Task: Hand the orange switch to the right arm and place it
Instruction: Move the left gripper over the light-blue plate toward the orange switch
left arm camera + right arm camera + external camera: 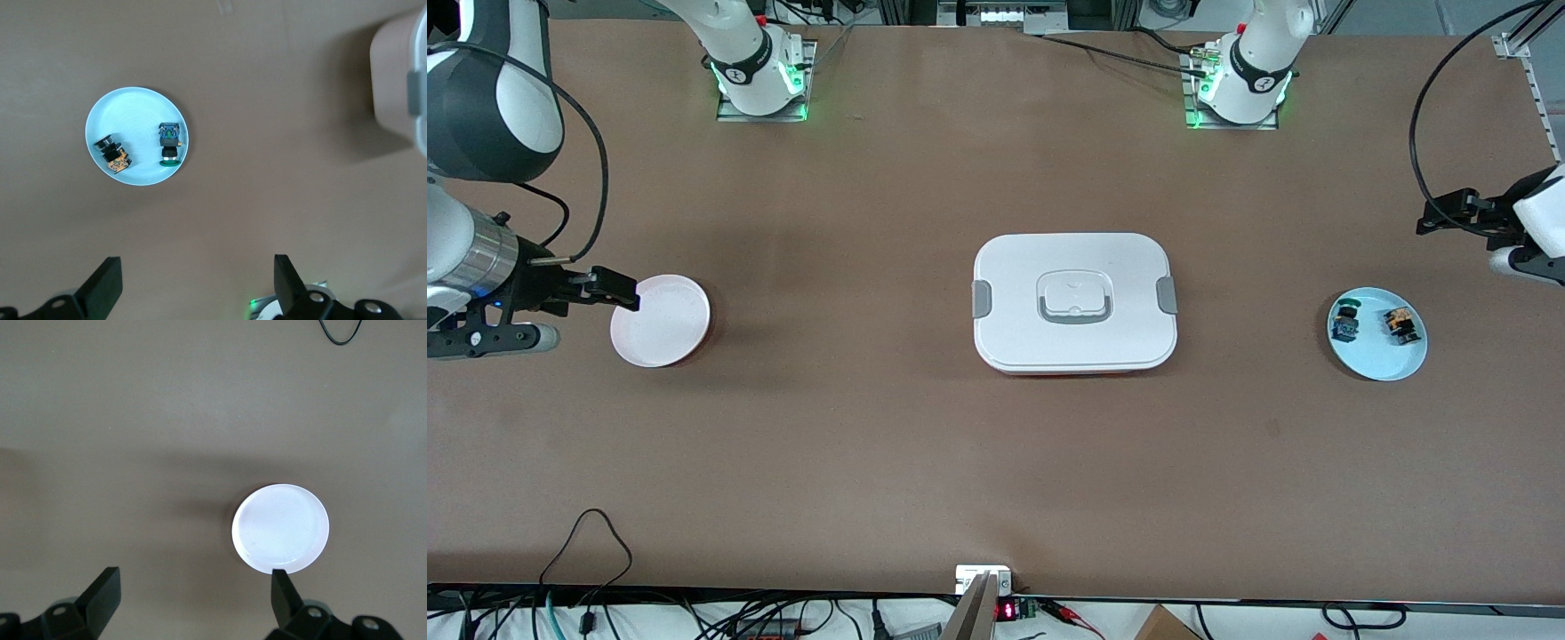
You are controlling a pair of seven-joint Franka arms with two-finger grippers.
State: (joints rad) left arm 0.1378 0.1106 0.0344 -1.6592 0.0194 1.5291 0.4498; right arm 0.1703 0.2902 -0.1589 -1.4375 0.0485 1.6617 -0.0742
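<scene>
Brown table [871, 444], both arms at the ends, the left one moving, nothing picked yet.

Orange switch [1400, 325] lies on its side on the light blue plate [1378, 366], toward the left arm's end of the table. On the plate's own clock face in the front view it sits around 2 o'clock. Green switch [1345, 322] shares the plate at about 10 o'clock, close by but not touching as far as I can see. Left wrist view confirms both on the plate, orange switch [111, 153] and green switch [170, 143] apart.

Left gripper [1449, 213] hangs above the table at that end, fingers spread wide, empty; in its wrist view the fingers [103, 287] frame bare table, the plate well ahead of them. Not over the plate yet.

White lidded container [1074, 302] sits mid-table between the two plates, lid on with grey clips.

White plate [660, 320] at the right arm's end is bare, presumably the drop target. Right gripper [614, 292] hovers at that plate's edge, around 9 o'clock of it in the front view, fingers apart, holding nothing. Right arm looks to be waiting.

Progress: zero steps done, my read. Left: left arm reaches and grasps the orange switch (avoid green one), carries toward middle, hands over to right gripper, right places it.
</scene>
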